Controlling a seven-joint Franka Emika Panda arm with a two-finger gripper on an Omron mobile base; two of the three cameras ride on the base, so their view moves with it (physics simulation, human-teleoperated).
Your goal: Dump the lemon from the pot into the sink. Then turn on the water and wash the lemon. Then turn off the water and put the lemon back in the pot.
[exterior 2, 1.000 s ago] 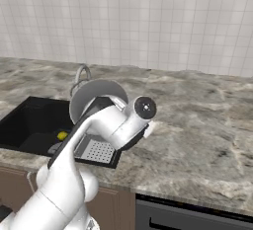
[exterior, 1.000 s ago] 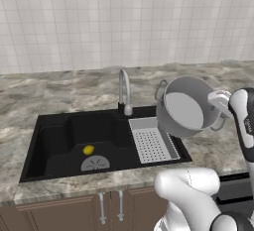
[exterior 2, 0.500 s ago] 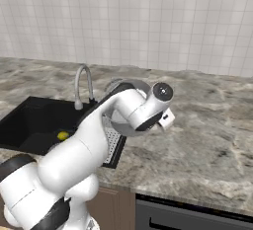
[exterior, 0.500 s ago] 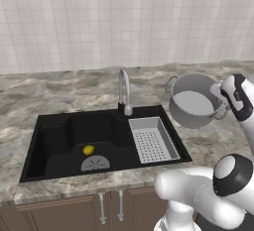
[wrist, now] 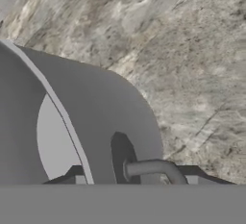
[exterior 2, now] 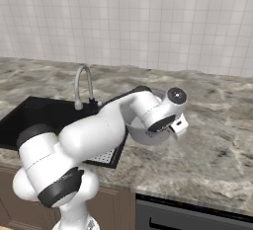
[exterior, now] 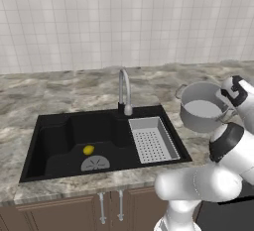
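the lemon (exterior: 88, 149) lies on the floor of the sink (exterior: 54, 131), at about 11 o'clock from the round drain (exterior: 96, 163), well apart from the gripper (exterior: 231, 110). the pot (exterior: 201, 107) hangs nearly upright above the marble counter (exterior: 49, 93), at 3 o'clock from the basin; in the hand view its rim (wrist: 62, 112) and loop handle (wrist: 153, 168) sit right at the fingers, which look clamped on the rim, though the tips are hidden. no readable writing anywhere.
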